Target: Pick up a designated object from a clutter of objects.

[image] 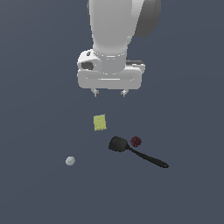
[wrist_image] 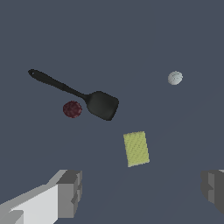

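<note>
The designated object, a small dark red ball [image: 136, 141] [wrist_image: 72, 109], lies on the dark floor right beside the black spatula [image: 136, 152] [wrist_image: 83, 95], close to where the handle meets the blade. A yellow-green square block [image: 99, 122] [wrist_image: 136, 148] and a small pale ball [image: 70, 161] [wrist_image: 175, 78] make up the rest of the clutter. My gripper [image: 110, 92] [wrist_image: 140, 192] hangs open well above the floor, over the area behind the yellow block, holding nothing. Its two fingers [wrist_image: 70, 192] stand wide apart.
The dark floor [image: 35, 131] carries only these objects. The white arm [image: 113, 35] fills the upper middle of the exterior view.
</note>
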Robot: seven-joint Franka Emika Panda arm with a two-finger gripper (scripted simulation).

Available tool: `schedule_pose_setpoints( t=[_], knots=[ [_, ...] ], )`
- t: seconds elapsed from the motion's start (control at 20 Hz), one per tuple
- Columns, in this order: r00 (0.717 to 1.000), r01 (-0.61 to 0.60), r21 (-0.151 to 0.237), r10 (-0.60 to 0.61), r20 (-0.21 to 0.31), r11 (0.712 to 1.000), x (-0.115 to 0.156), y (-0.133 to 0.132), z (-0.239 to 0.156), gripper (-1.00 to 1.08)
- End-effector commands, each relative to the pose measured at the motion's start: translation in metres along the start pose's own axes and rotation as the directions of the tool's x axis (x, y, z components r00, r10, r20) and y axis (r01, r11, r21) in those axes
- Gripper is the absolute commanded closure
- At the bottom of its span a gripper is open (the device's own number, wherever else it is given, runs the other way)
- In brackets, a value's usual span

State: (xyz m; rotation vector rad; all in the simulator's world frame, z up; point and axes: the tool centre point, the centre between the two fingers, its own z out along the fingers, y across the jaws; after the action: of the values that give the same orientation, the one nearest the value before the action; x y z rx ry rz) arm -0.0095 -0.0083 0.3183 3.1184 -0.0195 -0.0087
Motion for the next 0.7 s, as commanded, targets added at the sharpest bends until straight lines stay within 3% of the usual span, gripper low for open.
schedule_pose_setpoints(
  t=[0.0, 0.45, 0.65],
  knots=[
    [1.000, 0.000, 0.000, 0.000, 0.000, 1.000, 0.000, 0.000, 0.000, -0.92],
    [0.999, -0.032, -0.017, 0.032, -0.020, 0.999, 0.000, 0.032, -0.011, -0.92],
    [0.999, -0.032, -0.017, 0.032, -0.020, 0.999, 0.000, 0.032, -0.011, -0.92]
  ],
)
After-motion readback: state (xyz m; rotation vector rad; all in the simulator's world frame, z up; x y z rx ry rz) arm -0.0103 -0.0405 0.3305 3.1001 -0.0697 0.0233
